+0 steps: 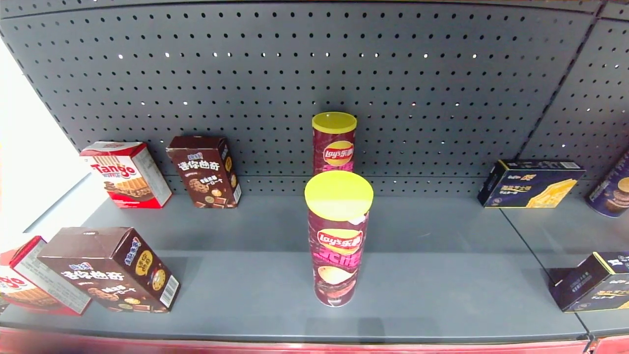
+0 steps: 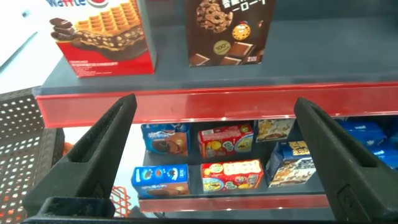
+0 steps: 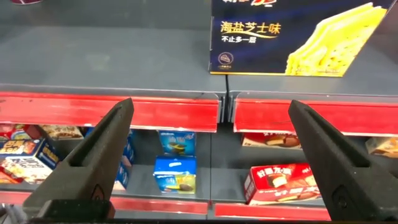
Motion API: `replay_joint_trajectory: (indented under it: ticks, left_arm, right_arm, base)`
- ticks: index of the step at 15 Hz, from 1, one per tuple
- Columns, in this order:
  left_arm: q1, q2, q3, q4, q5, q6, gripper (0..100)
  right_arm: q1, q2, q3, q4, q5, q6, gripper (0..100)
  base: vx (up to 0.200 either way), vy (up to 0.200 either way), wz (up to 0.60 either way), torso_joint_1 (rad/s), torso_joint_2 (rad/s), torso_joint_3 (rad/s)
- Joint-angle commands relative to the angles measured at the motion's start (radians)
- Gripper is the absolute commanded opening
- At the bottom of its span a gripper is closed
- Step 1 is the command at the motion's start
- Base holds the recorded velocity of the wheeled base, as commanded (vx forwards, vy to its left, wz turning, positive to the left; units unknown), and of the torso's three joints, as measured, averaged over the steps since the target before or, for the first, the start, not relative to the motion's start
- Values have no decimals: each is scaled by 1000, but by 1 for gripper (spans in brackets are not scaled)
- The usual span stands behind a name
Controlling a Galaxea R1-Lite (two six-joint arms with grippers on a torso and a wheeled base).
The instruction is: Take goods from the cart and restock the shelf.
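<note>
What I tallied
I counted two chip cans (image 1: 338, 236); left of them, two cookie boxes (image 1: 204, 172) and two wafer boxes (image 1: 125, 174); right of them, two navy boxes (image 1: 530, 183).

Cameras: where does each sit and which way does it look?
Head view: on the head, looking down at the shelf and two chip cans.
Left wrist view: on that wrist, facing the shelf's red edge past the open left gripper.
Right wrist view: likewise, past the open right gripper, under a dark blue box.
Shared: head and left wrist show one brown cookie box.
</note>
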Motion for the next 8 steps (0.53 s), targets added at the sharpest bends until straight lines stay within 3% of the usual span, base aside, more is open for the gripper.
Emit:
replay_joint_trajectory:
  ticks: [1,8]
  left_arm:
    - [0,0,0,0,0,0,100]
    - [0,0,1,0,0,0,100]
  right_arm:
    - [0,1,0,0,0,0,100]
    - [0,1,0,-1,0,0,100]
  base:
    - [0,0,0,0,0,0]
    - [0,0,0,0,0,0]
